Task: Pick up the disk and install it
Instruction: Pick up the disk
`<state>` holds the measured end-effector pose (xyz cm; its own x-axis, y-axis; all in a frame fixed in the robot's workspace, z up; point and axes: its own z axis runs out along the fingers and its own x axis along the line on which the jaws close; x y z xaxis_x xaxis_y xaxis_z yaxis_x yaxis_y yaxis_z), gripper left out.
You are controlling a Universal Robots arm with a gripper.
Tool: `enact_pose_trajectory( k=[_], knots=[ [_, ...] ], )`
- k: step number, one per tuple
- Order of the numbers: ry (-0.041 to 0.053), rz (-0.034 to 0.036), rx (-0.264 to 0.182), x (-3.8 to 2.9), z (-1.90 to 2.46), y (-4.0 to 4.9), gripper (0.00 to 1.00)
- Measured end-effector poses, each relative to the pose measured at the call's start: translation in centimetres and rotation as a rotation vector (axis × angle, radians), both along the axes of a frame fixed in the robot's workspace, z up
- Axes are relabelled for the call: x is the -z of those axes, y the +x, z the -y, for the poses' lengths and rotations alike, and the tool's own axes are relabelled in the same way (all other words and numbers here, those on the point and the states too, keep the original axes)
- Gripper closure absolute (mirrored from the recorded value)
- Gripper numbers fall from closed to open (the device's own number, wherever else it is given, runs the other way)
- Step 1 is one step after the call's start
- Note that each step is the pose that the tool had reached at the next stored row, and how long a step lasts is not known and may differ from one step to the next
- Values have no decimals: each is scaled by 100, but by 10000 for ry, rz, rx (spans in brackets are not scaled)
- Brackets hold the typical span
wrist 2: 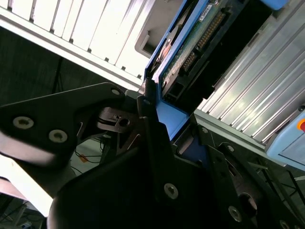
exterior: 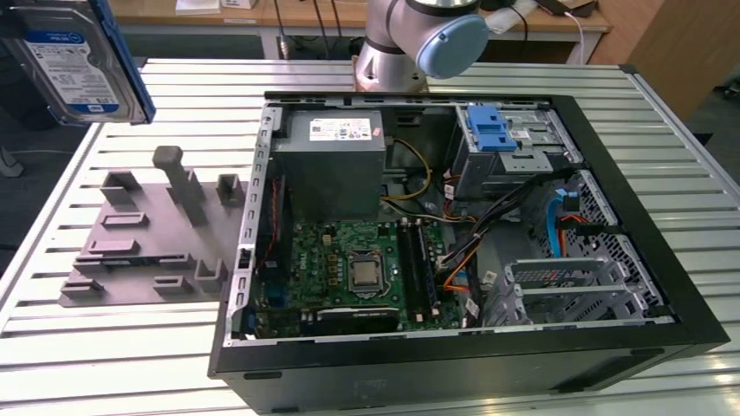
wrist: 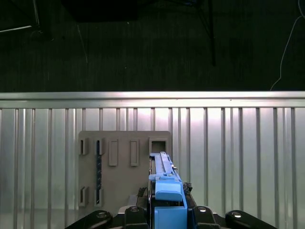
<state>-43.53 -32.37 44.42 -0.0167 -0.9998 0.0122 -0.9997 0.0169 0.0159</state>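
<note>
Black claw (wrist 2: 172,125) jaws are closed tight on the disk (wrist 2: 190,43), and one finger (wrist 2: 151,136) is pressed against its blue frame in the second wrist view. In the first wrist view the claw (wrist: 167,213) points straight down. The disk (wrist: 164,183) sticks out of it edge-on, with its blue rim gripped from both sides.

The disk hangs in the air, touching nothing but the claw. Below it lies a grey plate (wrist: 121,176) with raised blocks and slots, flat on the slatted metal table (wrist: 238,157).

In the exterior view the disk (exterior: 69,61) is lifted high, standing on end and slightly tilted, with its blue-and-white label facing the camera. It is well apart from the open case (exterior: 463,368), out past the case's side on the exterior view's left. The plate (exterior: 139,260) sits on the table (exterior: 116,347) just beside that same side of the case.

The arm (exterior: 405,43) rises from behind the far wall of the case. A blue-capped joint shows there, and its upper links run out of the picture.

Inside the case, a silver cage (exterior: 515,156) with a blue latch sits in the far corner on the exterior view's right. A grey box (exterior: 335,165) with a white sticker sits beside the cage, and a green board (exterior: 347,269) lies nearer the camera.
</note>
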Motion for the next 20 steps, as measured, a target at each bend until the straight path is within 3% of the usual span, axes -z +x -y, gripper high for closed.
enact_pose_trajectory(
  k=[5, 20],
  knots=[
    [1, 2, 0, -12, -2, 0, 63],
    [216, 0, 1, -21, -3, 0, 63]
  ],
)
